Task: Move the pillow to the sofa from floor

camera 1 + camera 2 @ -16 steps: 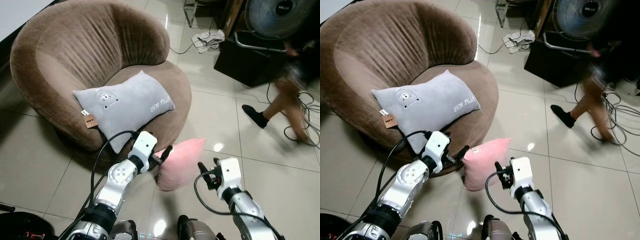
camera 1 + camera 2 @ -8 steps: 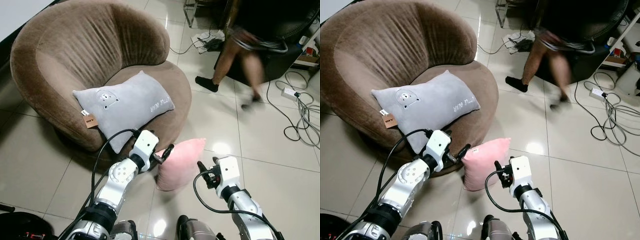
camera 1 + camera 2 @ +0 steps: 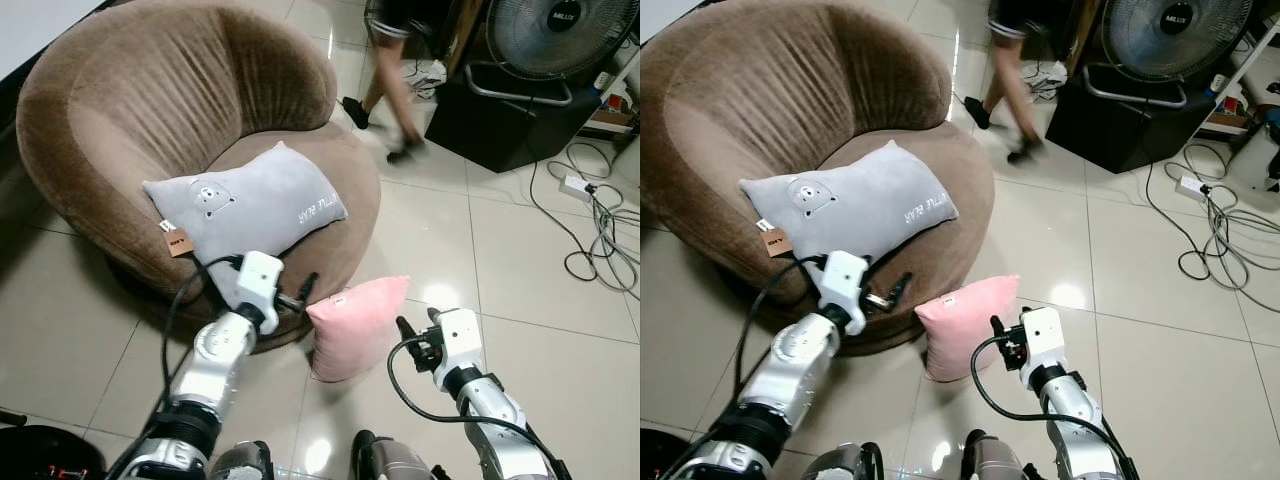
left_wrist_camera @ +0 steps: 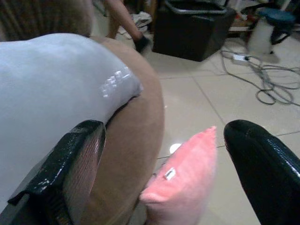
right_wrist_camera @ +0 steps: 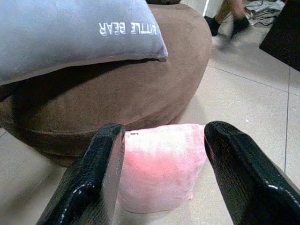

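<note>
The right gripper (image 3: 1008, 336) hangs low over the tiled floor (image 3: 560, 290) with its two black fingers (image 5: 105, 168) spread wide and holding nothing. The pink pillow (image 3: 355, 325) lies directly ahead of it, framed between the fingers in the right wrist view (not yet touched by either).

The left gripper (image 3: 303, 292) is likewise wide open and empty. It sits at the near rim of the round brown sofa (image 3: 200, 110), just to the left of the pillow's upper corner, and points toward the far right, with the pillow roughly on its line.

The pink pillow stands on edge on the floor, leaning against the sofa's base at its near right side. Its long axis runs from the near left, by the sofa, up to the far right corner.

By this layout the right gripper is the nearer and better aligned, since the pillow's broad face is toward it; closing on it calls for a short reach forward.

A grey bear-print cushion (image 3: 245, 205) already lies on the sofa seat. At the far side a person (image 3: 385, 60) walks past a standing fan (image 3: 555, 35) and floor cables (image 3: 600, 225).
</note>
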